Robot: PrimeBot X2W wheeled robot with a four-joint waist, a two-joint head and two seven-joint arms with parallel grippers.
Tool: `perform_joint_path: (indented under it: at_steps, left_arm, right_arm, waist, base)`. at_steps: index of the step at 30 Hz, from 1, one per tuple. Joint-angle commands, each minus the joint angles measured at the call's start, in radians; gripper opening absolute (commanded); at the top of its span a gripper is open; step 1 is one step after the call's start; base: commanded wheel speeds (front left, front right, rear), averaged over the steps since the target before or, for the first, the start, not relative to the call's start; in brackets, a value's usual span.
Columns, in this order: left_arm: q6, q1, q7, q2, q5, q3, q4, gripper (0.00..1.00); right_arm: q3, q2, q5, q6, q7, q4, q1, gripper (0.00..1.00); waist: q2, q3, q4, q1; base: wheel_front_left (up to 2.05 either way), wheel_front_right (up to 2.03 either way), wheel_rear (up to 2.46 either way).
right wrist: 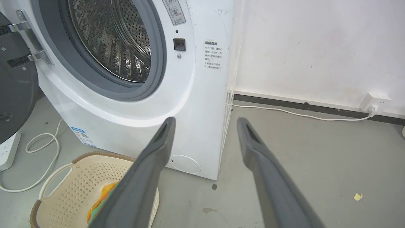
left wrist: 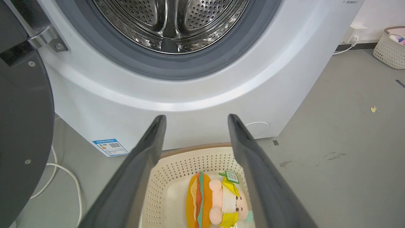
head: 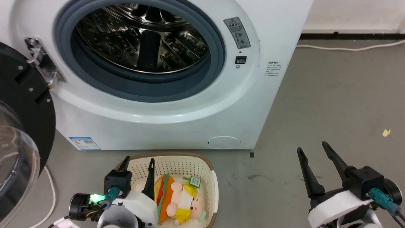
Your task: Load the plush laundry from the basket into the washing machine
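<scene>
The plush laundry (head: 177, 199) lies in the cream basket (head: 207, 172) on the floor before the washing machine (head: 177, 107); its orange burger part faces left and the green-white tag points up. My left gripper (head: 139, 163) hangs open above the basket's left half, with the toy (left wrist: 215, 202) below and between its fingers, apart from them. The washer's round opening (head: 139, 47) shows the steel drum, and the black-framed door (head: 22, 126) stands swung open at the left. My right gripper (head: 313, 151) is open over bare floor at the right. A sliver of the toy (right wrist: 101, 198) shows in the basket (right wrist: 60, 177).
A white cable (head: 50, 196) loops on the floor left of the basket. Another cable (head: 348, 48) runs along the wall to a socket (right wrist: 375, 103). A second wicker basket (left wrist: 390, 47) stands far right. A power strip (right wrist: 6, 150) lies under the door.
</scene>
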Motion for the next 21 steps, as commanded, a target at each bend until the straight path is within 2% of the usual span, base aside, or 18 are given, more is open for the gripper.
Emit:
perform_joint_path:
  at_steps: [1, 21]
  left_arm:
    - [-0.005, -0.020, 0.000, 0.009, -0.004, -0.005, 0.013, 1.00]
    - [-0.038, -0.211, 0.042, 0.070, -0.023, -0.054, 0.258, 1.00]
  right_arm:
    - [0.001, 0.000, 0.010, 0.000, -0.008, -0.008, -0.016, 1.00]
    - [0.008, 0.000, 0.077, 0.000, -0.050, -0.035, -0.092, 1.00]
  waist:
    - [-0.0001, 0.015, -0.010, -0.0001]
    - [-0.0001, 0.208, -0.080, -0.0001]
  base:
    - [0.00, 0.00, 0.00]
    - [0.00, 0.00, 0.00]
